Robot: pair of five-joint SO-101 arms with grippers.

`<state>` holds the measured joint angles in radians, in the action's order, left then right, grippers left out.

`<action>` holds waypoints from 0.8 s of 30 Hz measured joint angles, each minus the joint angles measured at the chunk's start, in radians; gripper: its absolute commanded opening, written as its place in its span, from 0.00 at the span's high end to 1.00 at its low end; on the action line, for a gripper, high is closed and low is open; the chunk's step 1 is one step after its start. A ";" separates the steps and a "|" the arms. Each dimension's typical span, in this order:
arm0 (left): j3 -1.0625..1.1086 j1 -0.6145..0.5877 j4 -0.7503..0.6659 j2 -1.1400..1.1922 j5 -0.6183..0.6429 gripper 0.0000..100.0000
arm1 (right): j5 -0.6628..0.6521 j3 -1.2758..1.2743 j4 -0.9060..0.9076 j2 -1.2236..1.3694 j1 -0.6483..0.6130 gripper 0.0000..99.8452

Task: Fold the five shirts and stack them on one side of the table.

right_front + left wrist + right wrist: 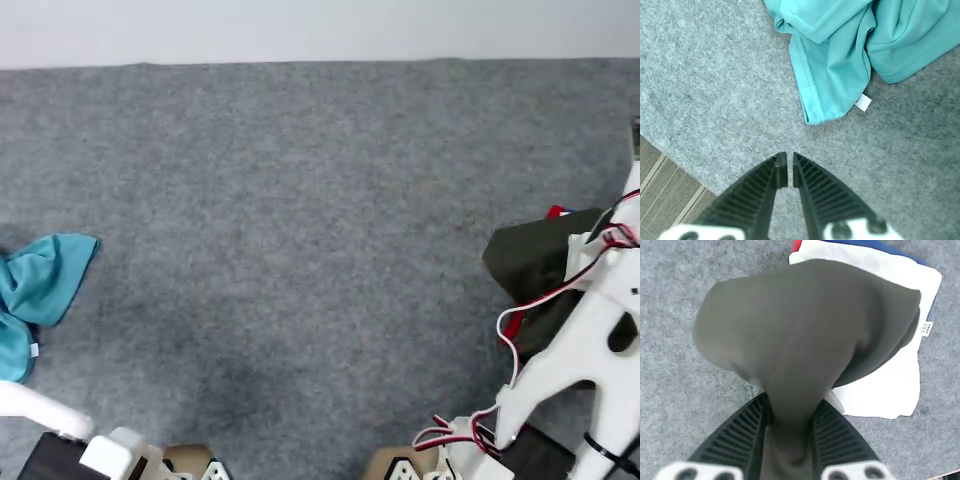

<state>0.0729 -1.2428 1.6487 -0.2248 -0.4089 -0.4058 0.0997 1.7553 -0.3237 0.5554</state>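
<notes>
On right side of grey table (300, 200), right gripper (790, 410) is clamped on dark olive shirt (805, 330), cloth bunched between the jaws. Olive shirt drapes over a stack: white shirt (885, 385) directly under it, blue shirt (905, 255) and red shirt (796, 245) edges showing at the far side. High view: olive shirt (530, 265) at right edge, white right arm (590, 330) over it. Teal shirt (40, 285) lies crumpled at left edge, unfolded, well apart from the stack. Left gripper (788, 170) hangs over bare mat near the teal shirt (850, 50), jaws almost together, thin gap, nothing held. White tag (863, 102) on the teal hem.
</notes>
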 measured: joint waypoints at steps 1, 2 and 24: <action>0.000 0.000 0.000 0.000 0.000 0.97 | 0.000 0.000 0.000 0.000 -0.003 0.99; 0.000 0.000 0.000 0.000 0.000 0.97 | 0.000 0.000 0.000 0.000 -0.005 0.99; 0.000 0.000 0.000 0.000 0.000 0.97 | 0.041 -0.066 -0.014 0.000 -0.071 0.99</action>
<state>0.0729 -1.2428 1.6487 -0.2248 -0.4089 -0.3644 0.0338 1.7415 -0.3237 0.4849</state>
